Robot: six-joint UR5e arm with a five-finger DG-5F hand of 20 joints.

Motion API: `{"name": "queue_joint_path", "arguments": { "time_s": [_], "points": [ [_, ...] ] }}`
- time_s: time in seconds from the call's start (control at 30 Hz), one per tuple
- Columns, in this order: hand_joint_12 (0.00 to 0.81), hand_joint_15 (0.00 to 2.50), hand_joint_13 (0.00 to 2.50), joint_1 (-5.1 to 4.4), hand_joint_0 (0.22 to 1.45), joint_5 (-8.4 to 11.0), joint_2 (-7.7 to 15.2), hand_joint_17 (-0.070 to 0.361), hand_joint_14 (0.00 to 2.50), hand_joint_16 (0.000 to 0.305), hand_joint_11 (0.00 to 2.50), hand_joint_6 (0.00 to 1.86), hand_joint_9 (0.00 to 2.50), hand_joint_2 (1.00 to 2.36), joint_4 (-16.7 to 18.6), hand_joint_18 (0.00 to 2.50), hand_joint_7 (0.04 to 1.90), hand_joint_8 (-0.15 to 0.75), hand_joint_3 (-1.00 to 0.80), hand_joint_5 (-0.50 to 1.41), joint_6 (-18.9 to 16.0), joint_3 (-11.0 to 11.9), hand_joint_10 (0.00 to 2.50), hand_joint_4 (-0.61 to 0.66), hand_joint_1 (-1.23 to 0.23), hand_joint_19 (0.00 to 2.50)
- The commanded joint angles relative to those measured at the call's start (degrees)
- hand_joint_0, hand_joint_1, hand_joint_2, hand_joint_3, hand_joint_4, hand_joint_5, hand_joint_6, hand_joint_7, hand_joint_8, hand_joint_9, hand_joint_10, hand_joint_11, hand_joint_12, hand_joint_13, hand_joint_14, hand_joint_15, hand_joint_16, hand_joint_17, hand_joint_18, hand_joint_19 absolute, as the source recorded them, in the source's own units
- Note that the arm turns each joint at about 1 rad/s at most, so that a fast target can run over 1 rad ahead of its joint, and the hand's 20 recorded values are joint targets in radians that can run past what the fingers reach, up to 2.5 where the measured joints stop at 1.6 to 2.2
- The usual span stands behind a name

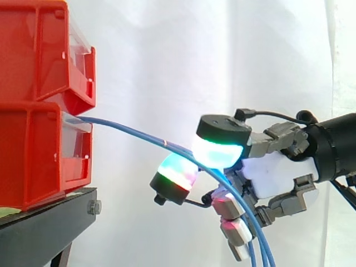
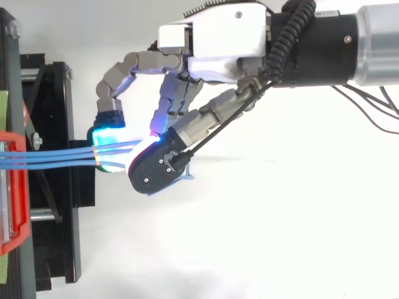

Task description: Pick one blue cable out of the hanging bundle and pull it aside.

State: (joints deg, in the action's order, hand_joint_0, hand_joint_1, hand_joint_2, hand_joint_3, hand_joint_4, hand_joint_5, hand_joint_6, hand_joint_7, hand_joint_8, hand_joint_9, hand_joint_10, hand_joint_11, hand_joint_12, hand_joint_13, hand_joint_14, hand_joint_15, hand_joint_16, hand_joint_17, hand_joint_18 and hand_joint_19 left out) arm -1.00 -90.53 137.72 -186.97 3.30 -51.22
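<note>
A few thin blue cables (image 1: 128, 130) leave the lower red bin (image 1: 33, 161), arc to the right and drop past the picture's lower edge. My hand (image 1: 272, 178) comes in from the right with its fingers curled round them. One glowing pad (image 1: 218, 150) lies on top of the cables and another pad (image 1: 178, 171) sits just under them. From above, the blue cables (image 2: 56, 156) run level from the bin's rim (image 2: 15, 187) into my hand (image 2: 218, 50), between a cyan-green fingertip (image 2: 107, 140) and the thumb (image 2: 156, 168). How many cables are pinched I cannot tell.
Two red bins stand stacked at the left, the upper one (image 1: 39, 50) over the lower, on a black stand (image 1: 44, 222). The stand's black frame (image 2: 62, 193) reaches out toward my hand. A white curtain hangs behind.
</note>
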Motion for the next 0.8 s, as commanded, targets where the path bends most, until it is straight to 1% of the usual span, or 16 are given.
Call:
{"name": "queue_joint_path", "arguments": {
  "time_s": [0.0,0.1,0.2,0.27,0.33,0.37,0.43,0.47,0.5,0.53,0.57,0.63,0.67,0.73,0.77],
  "points": [
    [0.229,0.58,1.07,0.13,0.71,-0.09,0.00,0.097,0.02,0.043,0.68,0.91,1.16,1.01,-0.15,0.87,1.08,0.204,-0.35,-0.11,-0.04,-0.02,0.02,-0.12,-0.94,0.47],
    [0.223,0.58,1.08,0.30,0.76,-0.53,0.00,0.094,0.02,0.042,0.70,0.95,1.18,1.00,-0.68,0.87,1.00,0.206,-0.49,-0.11,0.40,0.07,0.03,-0.19,-0.95,0.46],
    [0.224,0.58,1.10,0.57,0.76,-0.88,0.00,0.091,0.03,0.041,0.70,0.95,1.21,1.00,-1.20,0.88,1.03,0.210,-0.50,-0.09,1.36,0.15,0.02,-0.21,-0.94,0.45],
    [0.221,0.58,1.11,0.65,0.75,-1.06,0.00,0.090,0.03,0.040,0.70,0.95,1.22,1.00,-1.55,0.89,1.03,0.211,-0.50,-0.09,1.71,0.24,0.03,-0.22,-0.96,0.45],
    [0.221,0.58,1.11,1.09,0.74,-1.32,0.00,0.089,0.03,0.040,0.70,0.95,1.25,1.00,-2.26,0.89,1.04,0.218,-0.50,-0.08,2.33,0.68,0.02,-0.22,-0.96,0.45],
    [0.219,0.58,1.12,1.27,0.72,-1.49,0.00,0.088,0.02,0.039,0.70,0.95,1.26,1.00,-2.52,0.89,1.04,0.214,-0.50,-0.08,2.59,0.95,0.03,-0.22,-0.97,0.46],
    [0.224,0.58,1.13,1.53,0.66,-1.76,0.00,0.087,0.02,0.039,0.69,0.94,1.27,1.00,-2.87,0.91,1.06,0.213,-0.50,-0.07,2.77,1.30,0.03,-0.18,-0.95,0.48],
    [0.230,0.59,1.14,1.71,0.59,-2.11,0.00,0.090,0.02,0.040,0.68,0.93,1.28,1.00,-3.58,0.92,0.99,0.209,-0.50,-0.06,3.03,1.65,0.03,-0.14,-0.91,0.49],
    [0.238,0.58,1.16,1.88,0.54,-2.37,0.00,0.094,0.03,0.042,0.66,0.93,1.28,1.00,-4.28,0.94,0.90,0.219,-0.50,-0.06,3.21,2.00,0.02,-0.11,-0.88,0.49],
    [0.245,0.58,1.16,1.88,0.52,-2.46,0.00,0.096,0.03,0.043,0.66,0.92,1.29,1.00,-4.63,0.95,0.90,0.219,-0.50,-0.05,3.30,2.26,0.02,-0.11,-0.86,0.49],
    [0.259,0.57,1.17,1.97,0.49,-2.64,0.00,0.102,0.02,0.045,0.65,0.91,1.30,1.00,-5.25,0.97,0.92,0.230,-0.50,-0.05,3.56,2.53,0.02,-0.11,-0.80,0.48],
    [0.264,0.57,1.18,2.15,0.47,-2.64,0.00,0.107,0.02,0.048,0.63,0.89,1.30,1.00,-5.77,0.99,0.93,0.236,-0.50,-0.05,3.82,2.79,0.02,-0.08,-0.76,0.48],
    [0.269,0.56,1.18,2.15,0.46,-2.64,0.00,0.111,0.02,0.049,0.61,0.88,1.31,1.00,-5.95,1.00,0.92,0.244,-0.50,-0.05,3.91,2.88,0.02,-0.08,-0.68,0.48],
    [0.276,0.57,1.19,2.24,0.45,-2.64,0.00,0.113,0.02,0.050,0.62,0.88,1.30,1.00,-6.30,1.01,0.91,0.247,-0.50,-0.05,4.26,3.06,0.02,-0.07,-0.63,0.48],
    [0.274,0.57,1.19,2.15,0.45,-2.64,0.00,0.114,0.02,0.051,0.62,0.87,1.30,1.00,-6.30,1.00,0.93,0.245,-0.50,-0.05,4.26,3.06,0.02,-0.07,-0.58,0.48]
  ]
}}
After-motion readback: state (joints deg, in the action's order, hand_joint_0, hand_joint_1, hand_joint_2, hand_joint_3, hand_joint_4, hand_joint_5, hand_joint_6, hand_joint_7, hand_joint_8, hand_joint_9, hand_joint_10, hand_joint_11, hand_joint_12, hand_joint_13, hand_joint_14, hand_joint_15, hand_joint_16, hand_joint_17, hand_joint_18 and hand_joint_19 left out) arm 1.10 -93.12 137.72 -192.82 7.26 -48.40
